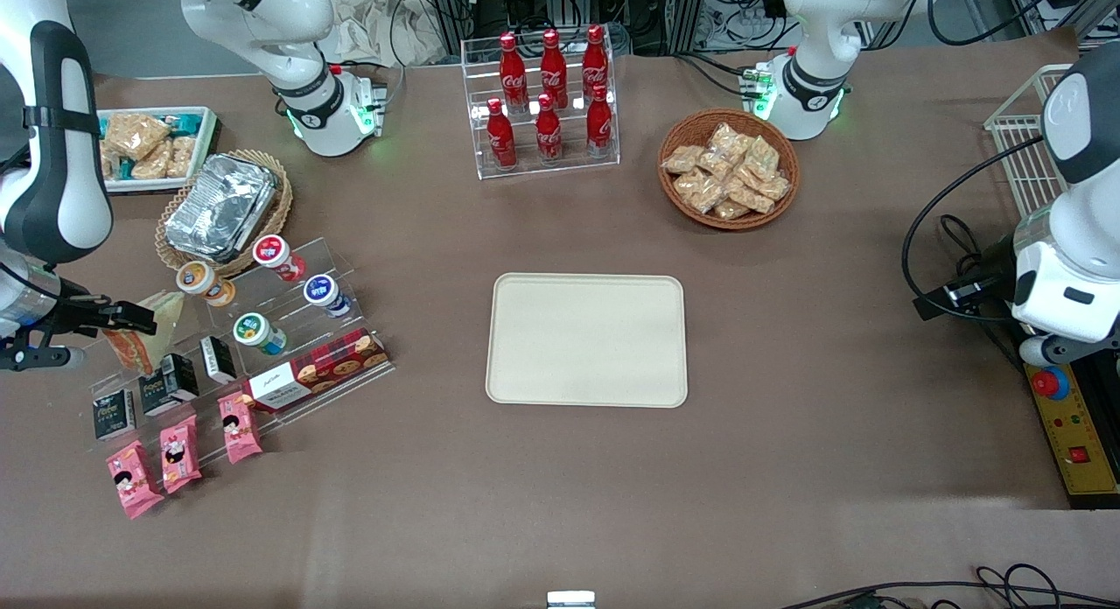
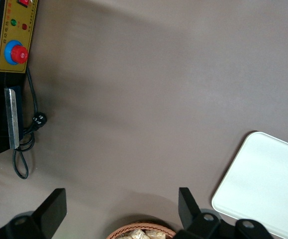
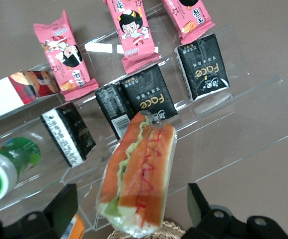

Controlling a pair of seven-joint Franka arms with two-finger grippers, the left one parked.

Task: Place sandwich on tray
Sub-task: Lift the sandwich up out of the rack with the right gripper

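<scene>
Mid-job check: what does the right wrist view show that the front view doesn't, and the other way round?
Only the wrist view shows the sandwich's filling edge-on, orange and green layers under clear wrap, between the gripper's spread fingers. Only the front view shows the tray, bare, toward the table's middle, plus the cola bottles and wicker basket. Both show the sandwich at the clear display stand, with pink packets and black packs.

We see a wide table under a smooth brown cloth [image 1: 560, 504], evenly lit. Along its far edge stand dark metal equipment frames [image 1: 691, 14] tangled with black cables; a white wire rack [image 1: 1019, 145] sits toward the parked arm's end.
</scene>
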